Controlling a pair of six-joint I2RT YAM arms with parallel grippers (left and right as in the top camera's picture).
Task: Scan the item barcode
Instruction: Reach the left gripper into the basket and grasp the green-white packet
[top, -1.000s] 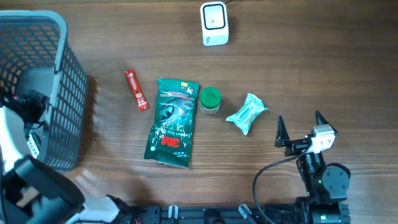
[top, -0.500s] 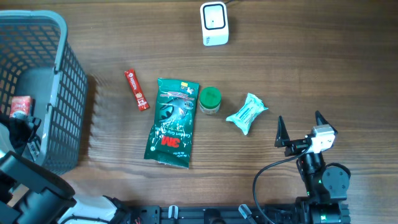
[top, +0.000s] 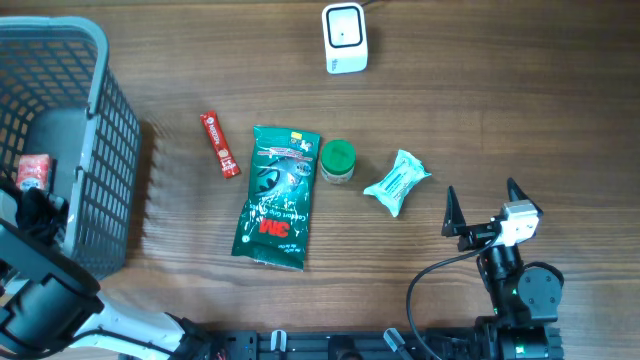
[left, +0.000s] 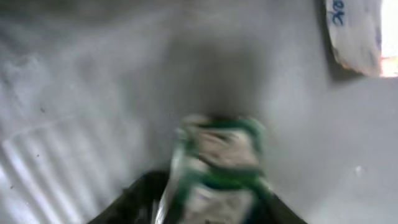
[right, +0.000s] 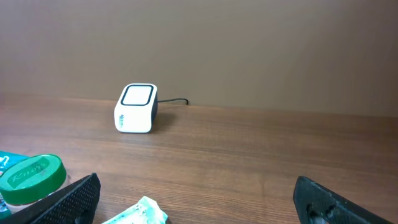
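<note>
In the left wrist view a blurred green and white packet (left: 217, 158) sits between my left gripper's (left: 211, 208) dark fingers, which are closed against its sides, above the basket's grey floor. From overhead, the left gripper (top: 38, 212) is low inside the grey basket (top: 95, 60) at the far left. The white barcode scanner (top: 345, 38) stands at the back of the table, also in the right wrist view as the scanner (right: 135, 109). My right gripper (top: 482, 205) rests open at the front right, nothing between its fingers.
A red stick pack (top: 219, 145), a green 3M pouch (top: 277, 197), a green-lidded jar (top: 338, 161) and a teal and white packet (top: 397, 181) lie mid-table. A red packet (top: 33, 172) lies in the basket. A white labelled item (left: 354, 31) lies on the basket floor.
My left arm has drawn back toward the basket's near side, uncovering the red packet. Its jaws have closed in from wide open. The right arm has not moved.
</note>
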